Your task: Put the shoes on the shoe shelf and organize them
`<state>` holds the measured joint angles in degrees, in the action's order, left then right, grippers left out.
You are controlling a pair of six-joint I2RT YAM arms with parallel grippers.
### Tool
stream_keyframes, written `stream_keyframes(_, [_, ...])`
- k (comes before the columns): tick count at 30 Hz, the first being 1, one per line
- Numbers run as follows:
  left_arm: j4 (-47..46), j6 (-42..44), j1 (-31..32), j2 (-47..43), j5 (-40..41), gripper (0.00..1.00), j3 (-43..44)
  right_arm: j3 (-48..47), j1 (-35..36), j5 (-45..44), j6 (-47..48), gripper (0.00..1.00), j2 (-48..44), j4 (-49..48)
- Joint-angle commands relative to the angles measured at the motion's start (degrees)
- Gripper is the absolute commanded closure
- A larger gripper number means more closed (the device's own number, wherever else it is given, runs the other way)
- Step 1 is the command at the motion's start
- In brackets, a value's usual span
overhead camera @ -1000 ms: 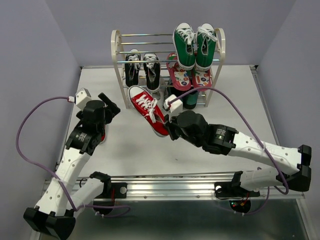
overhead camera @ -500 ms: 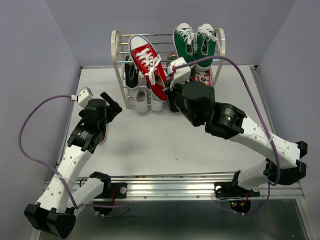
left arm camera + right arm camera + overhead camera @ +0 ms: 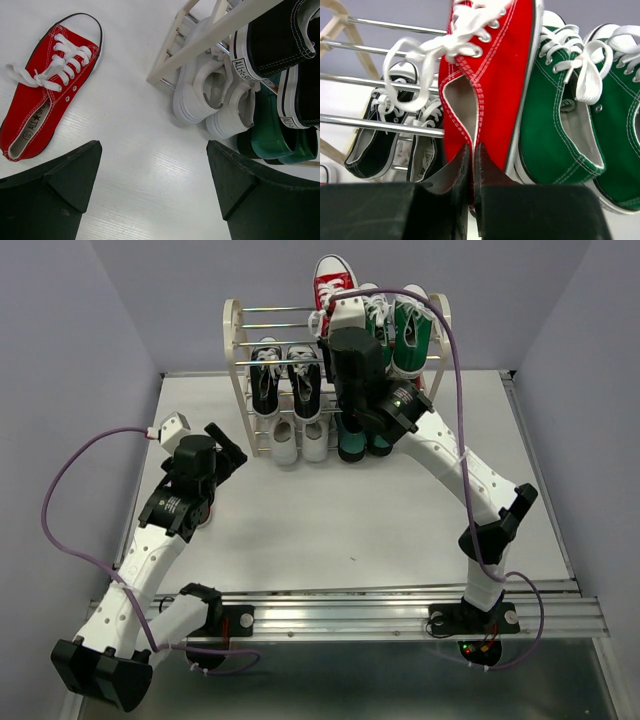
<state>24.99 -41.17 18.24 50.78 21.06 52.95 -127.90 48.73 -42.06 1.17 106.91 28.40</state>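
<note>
**Top external view:** the right gripper [image 3: 338, 322] is raised to the upper tier of the shoe shelf [image 3: 234, 332]. It carries the held red shoe [image 3: 333, 282] toe-up, just beside the green low-tops [image 3: 412, 324]. The black pair [image 3: 284, 388] sits on a middle tier and the white pair [image 3: 298, 443] at the bottom. The left gripper [image 3: 226, 444] hangs over the table, well apart from the shelf. **Left wrist view:** the left gripper [image 3: 152, 150] has its jaws spread wide and holds nothing. The second red shoe [image 3: 47, 87] lies sole-down on the table, to the left of the shelf's side frame. **Right wrist view:** the right gripper [image 3: 472, 155] is pinched together on the canvas collar at the heel of the held red shoe [image 3: 495, 75]. Loose white laces [image 3: 427, 52] dangle across the rods. Judged from these views, the sneaker is light, with a soft canvas upper that yields and a stiffer rubber sole. The collar wall near the heel looks the best place to grip, and the laces may snag on the rods.
</note>
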Motion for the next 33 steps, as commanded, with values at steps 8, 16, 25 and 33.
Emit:
stream_keyframes(8, [-2.2, 0.7, -0.5, 1.2, 0.8, 0.01, 0.9, -5.6, -2.4, 4.5, -7.1, 0.99, -0.5, -6.3])
stream_keyframes(16, [-1.7, 0.8, -0.5, 1.2, 1.2, 0.01, 1.3, -7.1, -2.4, 1.0, -10.8, 0.99, 0.8, -6.3])
stream_keyframes(25, [-0.4, 0.3, -0.7, 2.0, 2.1, 0.01, 1.6, -6.4, -2.4, 0.1, -12.9, 0.80, 1.4, -6.2])
stream_keyframes(33, [0.1, -1.8, -0.9, 3.1, 3.2, 0.01, 1.1, -6.5, -2.4, 3.6, -13.4, 0.47, 1.4, -6.1])
